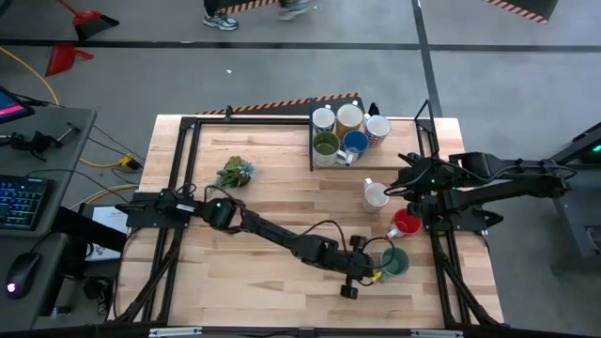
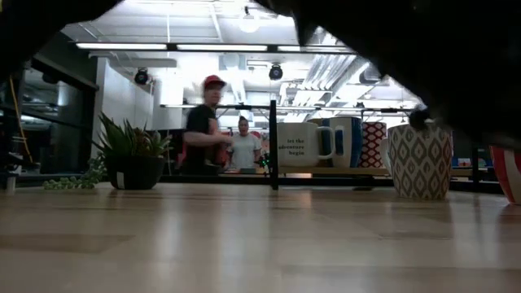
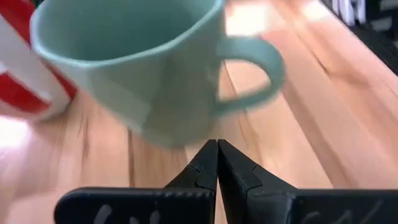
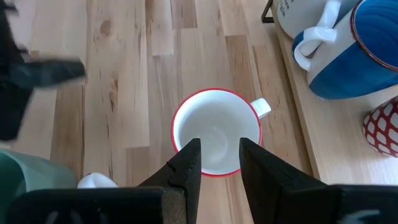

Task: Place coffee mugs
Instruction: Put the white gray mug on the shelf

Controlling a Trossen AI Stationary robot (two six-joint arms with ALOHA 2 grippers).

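Note:
A teal mug stands near the table's front right, its handle toward the front left. My left gripper is shut, its tips low at the foot of the mug's wall. A red mug, red inside, stands just behind it. A patterned white mug stands farther back. My right gripper hangs open above the patterned white mug, holding nothing. Several more mugs stand on a wooden tray at the back. My left gripper comes at the teal mug low and slanting down from the table's left. Its shut fingertips stand at the foot of the wall next to the handle. Whether they touch the mug I cannot tell.
A leafy sprig lies at the left rear of the table. The tray holds a blue mug and a white one. Black frame bars run along the table's edges. People stand in the room behind.

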